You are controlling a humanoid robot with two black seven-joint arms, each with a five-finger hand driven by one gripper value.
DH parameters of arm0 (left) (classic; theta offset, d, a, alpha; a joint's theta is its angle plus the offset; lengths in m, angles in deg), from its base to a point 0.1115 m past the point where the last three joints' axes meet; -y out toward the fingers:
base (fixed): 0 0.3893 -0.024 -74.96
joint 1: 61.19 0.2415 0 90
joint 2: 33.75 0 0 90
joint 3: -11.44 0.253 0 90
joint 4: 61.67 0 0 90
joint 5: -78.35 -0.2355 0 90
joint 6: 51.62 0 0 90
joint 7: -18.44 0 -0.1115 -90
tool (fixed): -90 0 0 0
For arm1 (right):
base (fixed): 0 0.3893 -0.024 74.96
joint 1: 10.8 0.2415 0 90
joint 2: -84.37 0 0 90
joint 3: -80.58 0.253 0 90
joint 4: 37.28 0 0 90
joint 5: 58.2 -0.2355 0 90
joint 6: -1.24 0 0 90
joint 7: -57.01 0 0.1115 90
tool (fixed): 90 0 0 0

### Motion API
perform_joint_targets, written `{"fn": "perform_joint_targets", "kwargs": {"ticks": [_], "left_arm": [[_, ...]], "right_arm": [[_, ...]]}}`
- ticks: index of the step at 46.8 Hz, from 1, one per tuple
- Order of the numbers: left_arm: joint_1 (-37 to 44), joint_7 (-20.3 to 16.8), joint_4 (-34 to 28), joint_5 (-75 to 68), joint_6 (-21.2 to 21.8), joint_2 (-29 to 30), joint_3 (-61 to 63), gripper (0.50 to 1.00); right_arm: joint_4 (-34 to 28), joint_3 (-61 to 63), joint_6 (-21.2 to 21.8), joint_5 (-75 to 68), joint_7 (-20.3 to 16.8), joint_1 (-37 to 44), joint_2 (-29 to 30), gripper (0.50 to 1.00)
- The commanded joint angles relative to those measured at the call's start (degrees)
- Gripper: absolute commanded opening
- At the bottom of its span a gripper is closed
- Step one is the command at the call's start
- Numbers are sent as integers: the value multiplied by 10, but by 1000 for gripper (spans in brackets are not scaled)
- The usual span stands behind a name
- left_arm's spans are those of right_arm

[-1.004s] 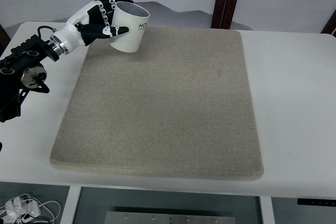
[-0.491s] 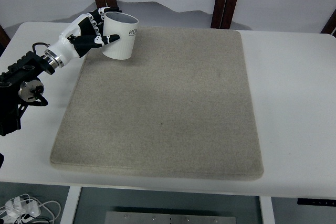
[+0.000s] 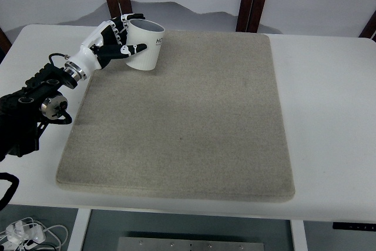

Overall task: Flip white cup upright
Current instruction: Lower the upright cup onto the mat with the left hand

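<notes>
While gripped by the left hand [image 3: 114,42], fingers curled around its side, the cup [image 3: 145,45] is in the air above the far-left corner of the mat [image 3: 182,121], mouth up and tilted slightly right. Dark lettering on its wall. Mat on a white table [image 3: 329,116].

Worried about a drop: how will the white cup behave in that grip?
The cup looks rigid, keeping its round rim inside the left robot hand. Its smooth wall may be slippery. It is tilted, so released now it would probably tip onto the mat.
</notes>
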Motion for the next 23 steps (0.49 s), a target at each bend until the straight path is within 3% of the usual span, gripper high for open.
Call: {"fn": "perform_joint_targets", "kwargs": {"ticks": [1, 23], "left_arm": [[2, 0, -1, -5, 5, -1, 4, 500], [22, 0, -1, -8, 32, -10, 34, 500]], "right_arm": [[0, 0, 0, 0, 0, 0, 0, 952], [0, 0, 0, 0, 0, 0, 0, 952]]}}
